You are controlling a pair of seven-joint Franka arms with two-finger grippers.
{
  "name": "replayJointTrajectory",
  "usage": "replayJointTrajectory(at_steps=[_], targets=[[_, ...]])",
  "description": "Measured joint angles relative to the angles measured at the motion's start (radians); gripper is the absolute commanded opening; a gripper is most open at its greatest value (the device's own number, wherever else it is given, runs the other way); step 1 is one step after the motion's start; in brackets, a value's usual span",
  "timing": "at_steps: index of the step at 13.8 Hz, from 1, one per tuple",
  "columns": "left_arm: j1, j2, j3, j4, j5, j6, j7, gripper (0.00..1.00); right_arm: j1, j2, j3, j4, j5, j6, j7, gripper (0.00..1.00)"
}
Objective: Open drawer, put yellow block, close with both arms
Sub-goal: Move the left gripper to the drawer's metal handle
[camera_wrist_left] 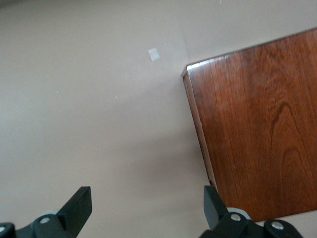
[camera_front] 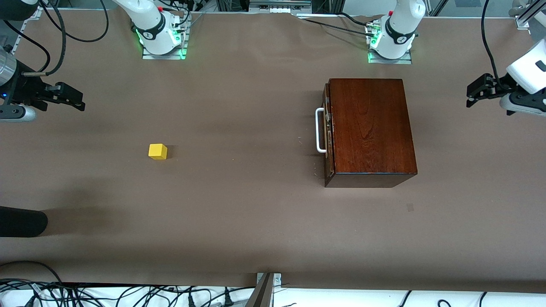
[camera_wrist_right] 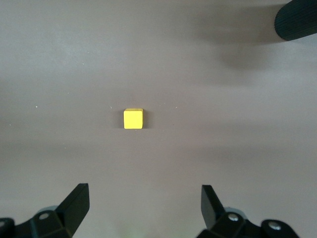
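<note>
Right gripper (camera_front: 79,102) hangs spread wide and empty over the table's right-arm end; yellow block (camera_front: 158,151) sits on bare table well apart from it. Farther off, drawer (camera_front: 327,132) is shut in its box, handle (camera_front: 319,130) facing the block. Left gripper (camera_front: 471,99), also open, is in motion past the box. Risk: a skewed pull on the handle drags the whole box.

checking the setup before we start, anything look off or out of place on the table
Nothing stands out. The drawer sits shut in its box, which stands squarely. The yellow block rests flat on the table toward the right arm's end. Both claws, left and right, hang open above the table's ends.
</note>
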Motion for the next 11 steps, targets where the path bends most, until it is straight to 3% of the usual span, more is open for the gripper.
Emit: replayJointTrajectory(at_steps=[4,7,11], targets=[[-0.014,0.066,-0.052,-0.011,-0.001,-0.068,0.004,1.0,0.0,0.0,0.0,0.0,0.0,0.0,0.0,1.0],[-0.04,0.139,-0.232,-0.001,-0.007,-0.058,-0.059,1.0,0.0,0.0,0.0,0.0,0.0,0.0,0.0,1.0],[-0.104,0.251,-0.421,0.082,-0.007,-0.033,-0.377,1.0,0.0,0.0,0.0,0.0,0.0,0.0,0.0,1.0]])
